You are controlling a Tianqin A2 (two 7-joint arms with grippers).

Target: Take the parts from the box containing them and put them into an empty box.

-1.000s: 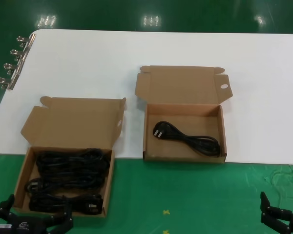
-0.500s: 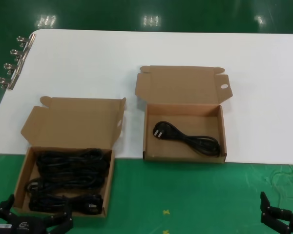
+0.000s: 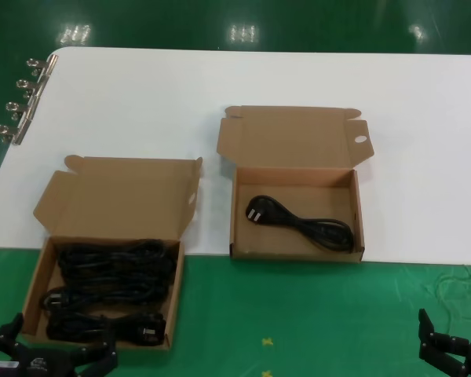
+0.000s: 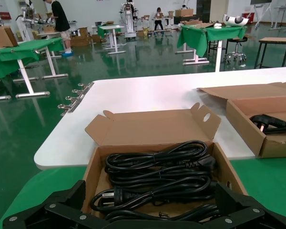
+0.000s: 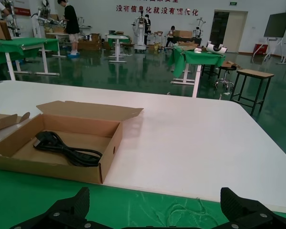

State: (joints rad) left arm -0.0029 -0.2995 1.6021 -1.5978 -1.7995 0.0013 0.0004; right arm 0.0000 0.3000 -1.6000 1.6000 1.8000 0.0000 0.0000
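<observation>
The box containing the parts [image 3: 118,198] lies open at the front left, packed with several black power cords [image 3: 110,287]. My left gripper [image 3: 56,339] hovers open just in front of its near edge; the left wrist view shows the cords [image 4: 157,174] between and beyond the spread fingers [image 4: 71,200]. The box with the holed lid tab [image 3: 294,253] sits at the centre and holds one cord [image 3: 298,222]. My right gripper [image 3: 455,353] waits open at the front right over the green mat, with that box [image 5: 43,167] far off to its side.
White table [image 3: 220,86] carries the centre box; the left box straddles its front edge and the green mat [image 3: 298,314]. Binder clips [image 3: 20,102] line the table's left edge. A thin tangle of thread [image 3: 459,290] lies on the mat near the right gripper.
</observation>
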